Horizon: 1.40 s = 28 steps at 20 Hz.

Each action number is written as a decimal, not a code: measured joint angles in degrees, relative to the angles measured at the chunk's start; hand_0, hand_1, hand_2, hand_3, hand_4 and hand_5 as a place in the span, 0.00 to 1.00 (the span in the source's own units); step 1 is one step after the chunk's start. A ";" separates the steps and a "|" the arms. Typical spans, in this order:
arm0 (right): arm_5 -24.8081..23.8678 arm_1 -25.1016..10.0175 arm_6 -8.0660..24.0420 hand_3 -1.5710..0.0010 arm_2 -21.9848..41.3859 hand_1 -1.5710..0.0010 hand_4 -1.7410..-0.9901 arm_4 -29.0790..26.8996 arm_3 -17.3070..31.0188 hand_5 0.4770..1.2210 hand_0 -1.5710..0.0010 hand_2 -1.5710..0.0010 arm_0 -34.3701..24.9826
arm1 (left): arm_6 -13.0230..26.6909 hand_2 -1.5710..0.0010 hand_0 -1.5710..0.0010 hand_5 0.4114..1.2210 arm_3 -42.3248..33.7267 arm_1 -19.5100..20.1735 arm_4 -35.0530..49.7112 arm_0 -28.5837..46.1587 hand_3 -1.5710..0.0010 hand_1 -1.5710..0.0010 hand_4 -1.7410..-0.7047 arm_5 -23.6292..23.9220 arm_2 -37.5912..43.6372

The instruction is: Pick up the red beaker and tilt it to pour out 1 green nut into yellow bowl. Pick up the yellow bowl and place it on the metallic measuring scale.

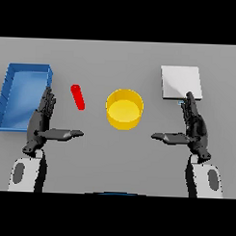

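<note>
Left hand: your left hand sits nearest you on the left, fingers straight and thumb spread toward the middle, holding nothing.
Right hand: the right hand mirrors it on the right — fingers straight, thumb out, likewise empty.
Red beaker: the red beaker lies just beyond the left thumb, slim and slanted (I cannot tell whether it stands or lies, nor see any green nut in it); a loose or off-centre grasp would likely let it slip or roll.
Yellow bowl: the yellow bowl stands between the hands, near the beaker; tilt too far and you probably pour more than one nut, or miss the rim.
Scale: the metallic measuring scale lies beyond the right hand — a bowl set near its edge could slide off.
Blue bin: a blue bin sits beside the left hand; a wide swing may knock it.
Surface: a plain grey table fills the view; no room shows beyond it.
</note>
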 measured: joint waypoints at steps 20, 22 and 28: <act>-1.31 -2.76 -4.79 1.00 8.17 1.00 0.71 13.14 -8.02 0.20 1.00 1.00 5.85 | 6.19 1.00 1.00 0.29 -5.09 2.87 -8.97 2.76 1.00 1.00 0.55 -1.50 -7.01; -1.05 -2.87 -5.52 1.00 8.02 1.00 0.70 12.74 -8.06 0.20 1.00 1.00 5.90 | 4.65 1.00 1.00 0.29 -0.28 3.10 -8.17 -0.58 1.00 1.00 0.54 -1.80 -5.41; -0.71 -3.31 -5.17 1.00 7.16 1.00 0.69 11.83 -7.48 0.20 1.00 1.00 4.97 | 0.95 1.00 1.00 0.28 12.18 3.31 -9.06 -10.77 1.00 1.00 0.53 -1.45 -3.13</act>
